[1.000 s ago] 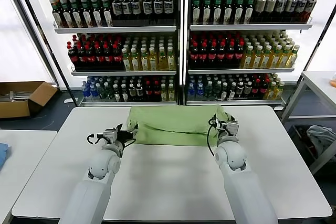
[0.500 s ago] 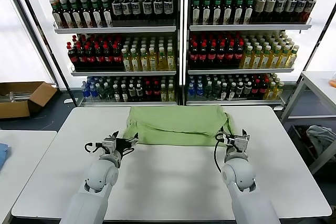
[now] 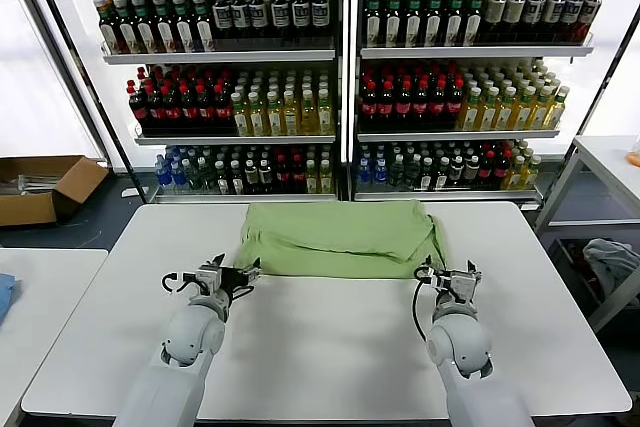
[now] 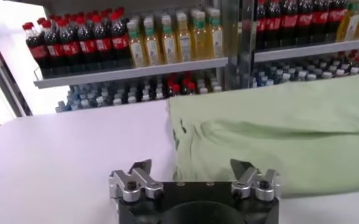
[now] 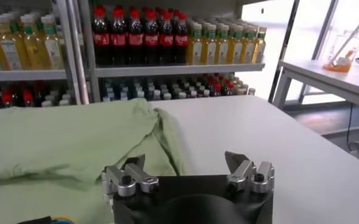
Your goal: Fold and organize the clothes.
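Judging our progress, the clothes point(image 3: 335, 240) at centre frame look perhaps half-folded on the counter point(image 3: 330, 357), both pincers spread and empty.

White rectangular tabletop point(image 3: 330, 347) carries one item only: a light green soft cotton shirt point(image 3: 335, 239), folded into a wide flat bundle, lying at the far middle edge near the bottle shelves, with its right end bunched up and its left end slightly rumpled.
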`<state>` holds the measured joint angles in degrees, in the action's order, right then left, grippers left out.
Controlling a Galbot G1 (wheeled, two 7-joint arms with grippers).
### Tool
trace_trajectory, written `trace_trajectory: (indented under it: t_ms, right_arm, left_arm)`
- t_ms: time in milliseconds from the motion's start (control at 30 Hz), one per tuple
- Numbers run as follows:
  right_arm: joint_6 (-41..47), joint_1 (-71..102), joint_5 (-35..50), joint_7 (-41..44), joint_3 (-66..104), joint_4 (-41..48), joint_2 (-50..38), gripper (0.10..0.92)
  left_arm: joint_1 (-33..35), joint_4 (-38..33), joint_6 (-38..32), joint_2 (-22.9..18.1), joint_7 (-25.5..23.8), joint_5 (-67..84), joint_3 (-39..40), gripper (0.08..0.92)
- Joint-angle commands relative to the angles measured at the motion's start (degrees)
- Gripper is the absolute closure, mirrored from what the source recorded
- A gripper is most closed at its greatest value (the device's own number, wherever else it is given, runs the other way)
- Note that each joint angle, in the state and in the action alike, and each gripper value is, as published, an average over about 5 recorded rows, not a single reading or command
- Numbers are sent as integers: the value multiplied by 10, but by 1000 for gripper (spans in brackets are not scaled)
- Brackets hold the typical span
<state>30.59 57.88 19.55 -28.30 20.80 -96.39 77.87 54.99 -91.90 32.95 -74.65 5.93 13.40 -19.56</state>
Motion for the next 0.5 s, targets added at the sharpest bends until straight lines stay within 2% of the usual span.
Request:
trace_trajectory:
  t_ms: [33,167,500]
  right_arm:
    - [-3,-3,2,1,-1,39,1,228]
    - [-6,0,1,-6,-3,45,3,319]
    - [1,19,2,-10,-7,17,-1,611]
  left_arm:
    - [0,21,1,3,1,-2,2,328]
    - [1,24,2,4,0,1,2,440]
    - [14,-1,2,14,-6,1,9,726]
